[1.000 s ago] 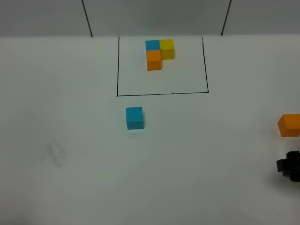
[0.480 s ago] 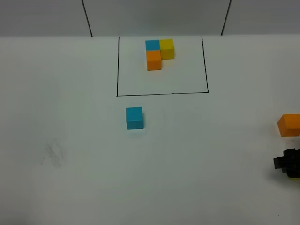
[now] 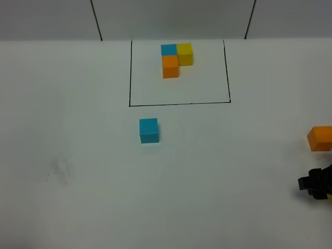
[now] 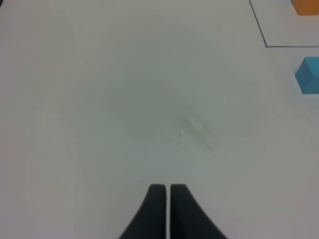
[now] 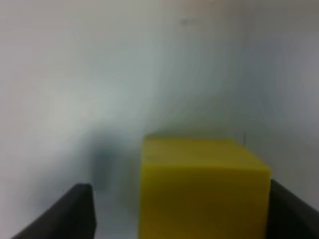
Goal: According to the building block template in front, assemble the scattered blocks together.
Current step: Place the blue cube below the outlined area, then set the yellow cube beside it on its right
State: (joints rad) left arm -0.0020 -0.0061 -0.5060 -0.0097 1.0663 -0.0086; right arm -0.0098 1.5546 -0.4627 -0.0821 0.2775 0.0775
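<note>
At the high view's right edge: right gripper [image 5: 180, 199] jaws apart around small yellow cube [image 5: 204, 184], small orange cube [image 3: 320, 138] near. Mid-table, small blue cube [image 3: 148, 130] near black-framed three-cube template [image 3: 176, 59], open white tabletop [image 3: 78, 155] around; left gripper [image 4: 167, 189] jaws together.

A plain white tabletop [image 3: 78, 207] fills nearly the whole scene, evenly lit with only soft, faint shadows. A light grey smudge [image 3: 59, 170] marks its left part. Behind its far edge stands a pale grey wall [image 3: 171, 18], crossed by two thin dark lines [image 3: 96, 21].
</note>
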